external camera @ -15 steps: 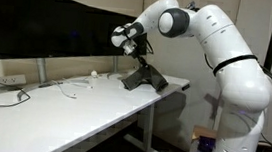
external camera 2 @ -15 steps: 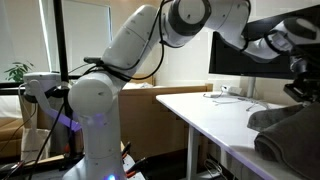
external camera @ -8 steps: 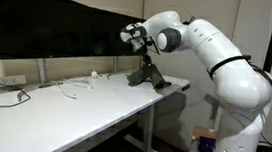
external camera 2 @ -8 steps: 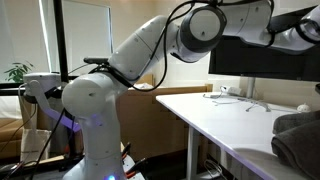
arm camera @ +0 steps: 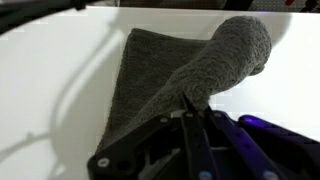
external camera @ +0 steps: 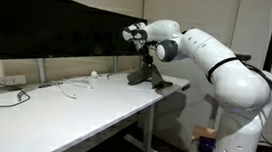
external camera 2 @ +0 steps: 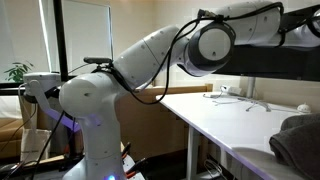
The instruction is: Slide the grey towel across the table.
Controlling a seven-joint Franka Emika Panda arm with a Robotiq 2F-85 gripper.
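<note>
The grey towel [external camera: 146, 77] lies at the far end of the white table [external camera: 72, 110], pulled up into a peak. It also shows in an exterior view [external camera 2: 300, 142] at the lower right, and in the wrist view [arm camera: 190, 70] as a flat sheet with a raised fold. My gripper [external camera: 138, 38] holds the towel's peak. In the wrist view the jaws [arm camera: 188, 102] are shut together and pinch the raised fold of the towel. In an exterior view the gripper is out of the frame.
Black and white cables [external camera: 9, 92] and a small white object [external camera: 93, 74] lie on the table further along. A dark screen [external camera: 40, 27] stands behind the table. The table's end edge is right beside the towel. A monitor [external camera 2: 262, 88] stands at the far end.
My gripper has moved toward the table's far end and stayed at the same height, with the towel still pinched. The towel has been dragged along and drawn into a narrower peak.
</note>
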